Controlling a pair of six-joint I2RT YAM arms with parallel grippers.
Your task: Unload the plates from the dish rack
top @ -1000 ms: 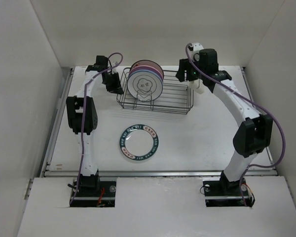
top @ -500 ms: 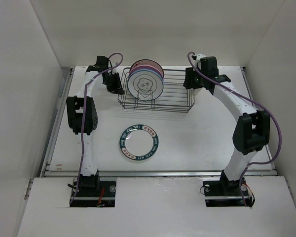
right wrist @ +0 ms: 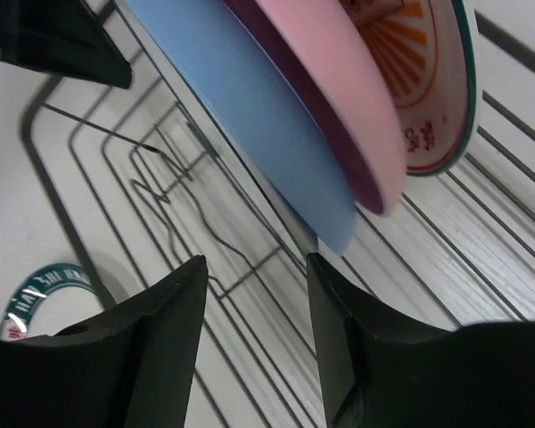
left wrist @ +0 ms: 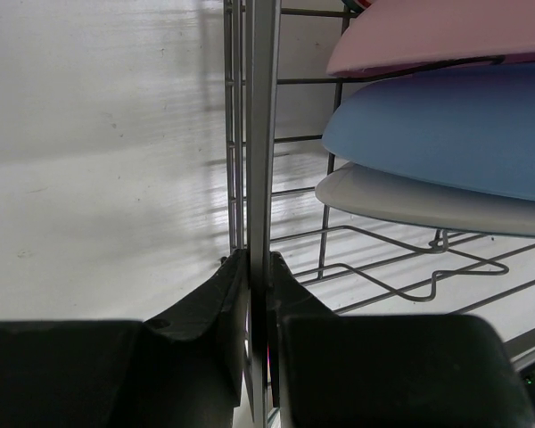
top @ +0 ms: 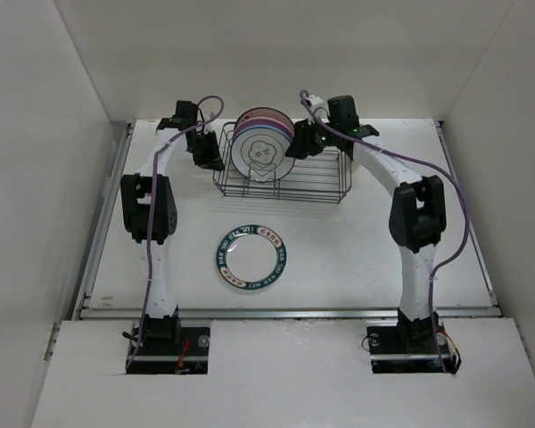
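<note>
The black wire dish rack (top: 314,176) stands at the back of the table. Several plates stand upright in its left half, the white flower-outline plate (top: 261,154) in front. The teal-rimmed plate (top: 252,258) lies flat on the table in front of the rack. My left gripper (top: 216,161) is shut on the rack's left end wire (left wrist: 259,134). In the left wrist view the pink (left wrist: 446,36), blue (left wrist: 446,129) and white (left wrist: 428,203) plates show edge-on. My right gripper (top: 294,148) is open and empty just right of the plates, above the rack floor (right wrist: 256,285), close to the blue plate (right wrist: 241,98), with the pink (right wrist: 339,98) and orange-patterned (right wrist: 423,80) plates behind it.
White walls enclose the table on the left, back and right. A raised rail (top: 285,312) runs along the table's near edge. The right half of the rack holds no plates. Purple cables loop over both arms.
My right arm has swung left from the rack's right end to the plates' right side. The rack has settled squarer. The left gripper has kept its hold on the rack.
</note>
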